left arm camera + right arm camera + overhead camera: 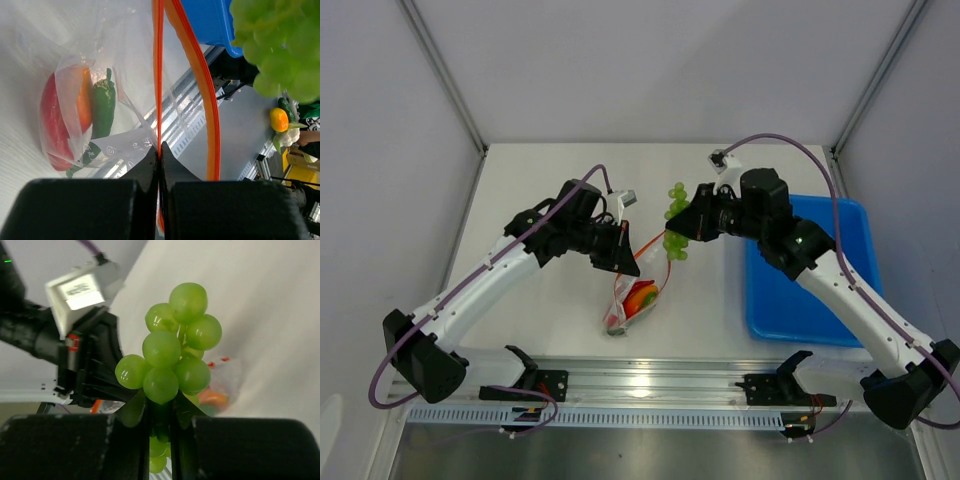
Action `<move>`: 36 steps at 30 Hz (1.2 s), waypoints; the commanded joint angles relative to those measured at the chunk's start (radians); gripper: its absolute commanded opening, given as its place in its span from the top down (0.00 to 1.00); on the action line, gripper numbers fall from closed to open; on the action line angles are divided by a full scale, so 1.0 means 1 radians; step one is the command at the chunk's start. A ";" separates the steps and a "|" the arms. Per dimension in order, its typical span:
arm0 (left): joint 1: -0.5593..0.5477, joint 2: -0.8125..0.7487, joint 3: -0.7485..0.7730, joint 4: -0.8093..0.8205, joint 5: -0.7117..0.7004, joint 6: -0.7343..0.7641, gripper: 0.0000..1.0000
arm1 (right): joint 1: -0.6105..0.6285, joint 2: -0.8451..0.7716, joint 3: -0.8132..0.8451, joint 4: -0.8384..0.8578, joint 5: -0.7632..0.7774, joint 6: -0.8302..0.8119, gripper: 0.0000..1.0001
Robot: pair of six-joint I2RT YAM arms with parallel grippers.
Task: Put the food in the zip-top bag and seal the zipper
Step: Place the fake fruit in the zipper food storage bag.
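Note:
My left gripper (625, 262) is shut on the orange-red zipper (158, 75) of the clear zip-top bag (632, 300) and holds its mouth up and open. The bag's other lip (204, 85) stands apart to the right. Inside the bag lie a red pepper piece (51, 120), an orange piece (84, 102) and a green pepper piece (104, 107). My right gripper (686, 228) is shut on the bunch of green grapes (172, 352), held in the air just right of the bag's mouth; the grapes also show in the top view (676, 218) and the left wrist view (280, 45).
A blue tray (815, 270) lies on the table at the right, under my right arm. The aluminium rail (650, 385) runs along the near edge. White walls enclose the table at the back and sides.

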 commanded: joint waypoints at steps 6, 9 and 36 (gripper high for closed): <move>0.006 0.007 0.086 0.020 0.043 -0.008 0.99 | 0.103 0.046 0.088 0.176 -0.058 -0.067 0.99; 0.006 0.019 0.102 0.020 0.045 -0.013 1.00 | 0.130 0.057 0.085 0.155 -0.050 -0.090 0.97; 0.006 0.059 0.089 0.145 0.154 -0.128 1.00 | 0.200 -0.026 -0.099 0.107 0.066 -0.137 0.29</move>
